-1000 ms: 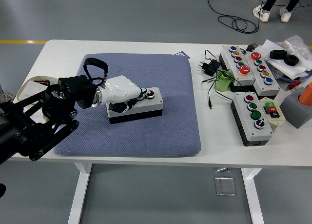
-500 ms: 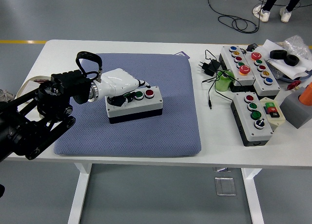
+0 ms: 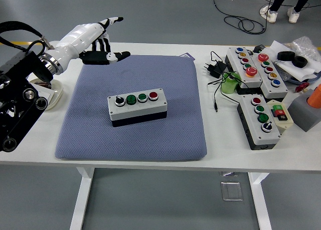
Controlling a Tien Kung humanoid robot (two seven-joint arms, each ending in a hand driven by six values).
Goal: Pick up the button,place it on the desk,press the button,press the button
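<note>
Blue-grey padding fills the middle of the frame: a cushion mat point(image 3: 135, 135) on the white table point(image 3: 251, 160), and on it, just left of centre, sits the button box point(image 3: 137, 106), a white-topped, dark-based unit carrying 4 controls in a row; from left to right these look like a black knob, 2 green buttons and 1 red one. Half a second ago the left hand point(image 3: 93, 42) lay over the left end of that box, and 1 second ago it covered most of the top; now it has lifted clear to the upper left of the frame, well apart from the box, fingers spread and relaxed, holding nothing. The box has stayed where it was on the mat, level and square; I judge that a press has just been finished, so the placing step is done and either 1 more press remains or the task is closing out. The right arm is not in view. At the right of the frame lie several other button boxes point(image 3: 261, 120), a black adapter with cable point(image 3: 213, 68) and an orange object point(image 3: 315, 95), all untouched.
</note>
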